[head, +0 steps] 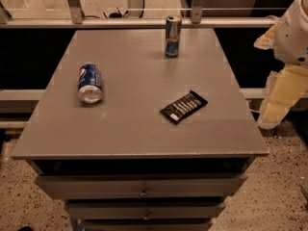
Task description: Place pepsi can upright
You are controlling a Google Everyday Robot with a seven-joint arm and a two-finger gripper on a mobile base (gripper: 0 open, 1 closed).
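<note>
pepsi can (90,83) lay on its side at surface (144,129) left, tall can (173,36) upright at back, wrapper (184,106) right of ctr, gripper (276,107) off right edge, grip open

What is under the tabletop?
Stacked drawers with small pulls; their insides are hidden. The pepsi can lies on its side on top. The hand hangs beyond the table's right edge.
</note>
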